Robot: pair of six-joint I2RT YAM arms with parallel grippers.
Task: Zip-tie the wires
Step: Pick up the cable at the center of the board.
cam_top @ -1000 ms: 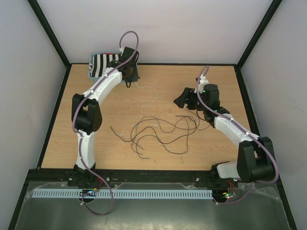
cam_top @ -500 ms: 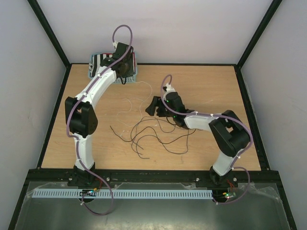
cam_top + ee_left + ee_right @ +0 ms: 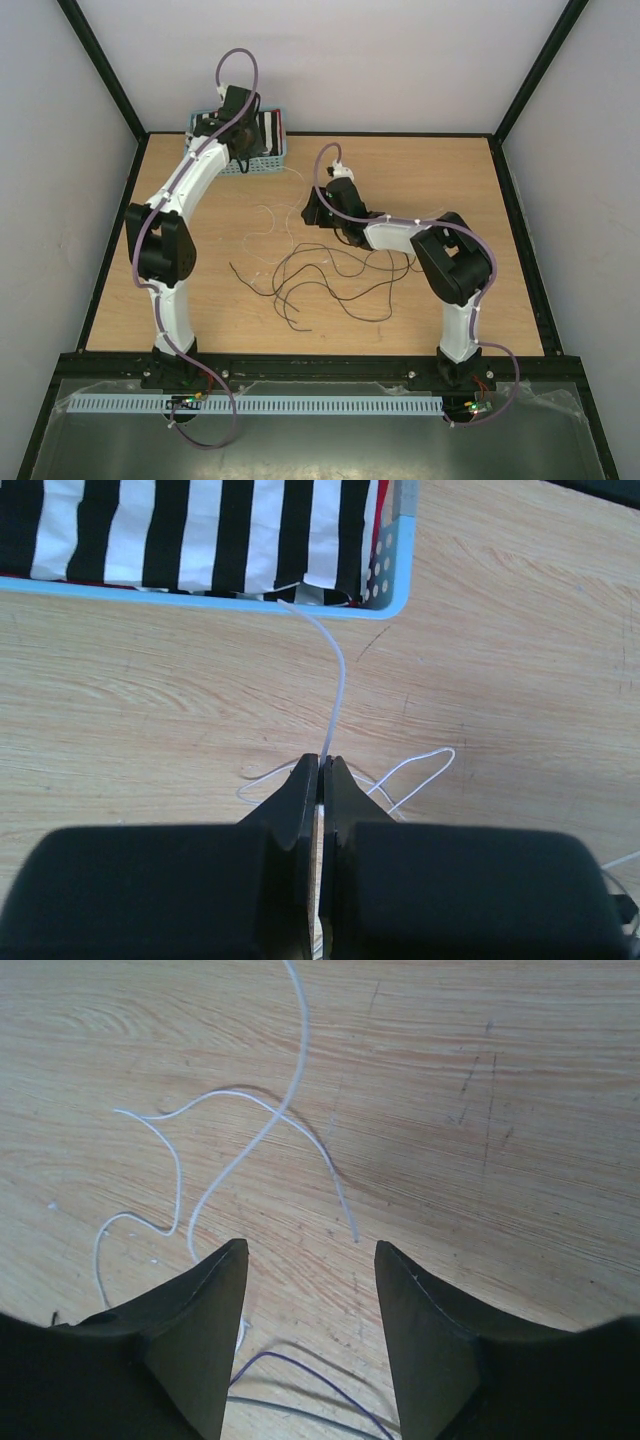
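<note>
Black left gripper (image 3: 322,770): clamped on thin white wire strand (image 3: 341,680) near blue plastic basket (image 3: 398,595). Black right gripper (image 3: 310,1250): spread wide, empty, above pale wires (image 3: 240,1160), wooden table (image 3: 480,1080).

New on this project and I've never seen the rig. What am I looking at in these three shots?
These are two robot arms bolted at the near edge of a wooden table, each ending in a two-finger gripper. The wide shot comes from a fixed camera above and behind them. The other two come from a camera on each wrist, looking past its own fingers. Thin dark wires and a few pale wires lie loose mid-table. A blue basket with striped contents sits at the far left corner. The left gripper is shut on a white strand that runs up to the basket. The right gripper is open and empty, above the pale wires.
</note>
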